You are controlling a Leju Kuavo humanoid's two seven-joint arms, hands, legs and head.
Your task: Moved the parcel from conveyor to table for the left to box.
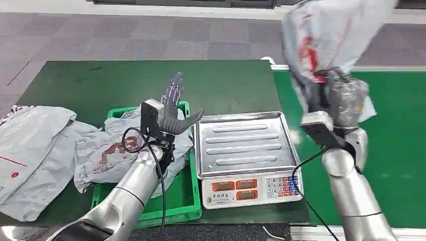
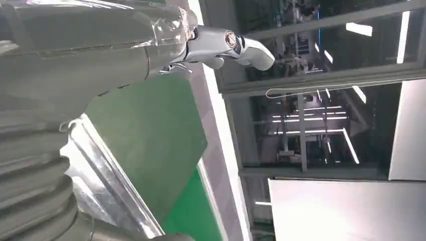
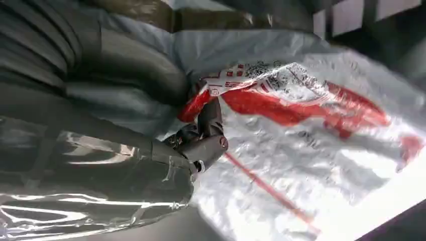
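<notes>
Left arm (image 1: 131,188): nearest the camera, rising from the lower edge over the green crate, left of the scale.
Loose mailers (image 1: 31,150): grey bags lying flat on the dark green table (image 1: 100,80), well left of the scale.
Green crate (image 1: 181,198): just beside the scale's left side; a crumpled grey bag with red print (image 1: 103,155) lies in it.
Left hand (image 1: 173,108): raised above the crate near the scale's left rear corner, fingers spread and upright, grasping nothing.
Scale (image 1: 251,188): landmark; steel pan (image 1: 244,143) bare, display and keypad facing the camera.
Right hand (image 1: 336,93): lifted high to the right of the scale, fingers clenched on the parcel's bunched plastic.
Parcel (image 1: 326,35): grey-white bag with red print, held in the air above the right hand, over the bright green conveyor (image 1: 402,150) right of the scale.
</notes>
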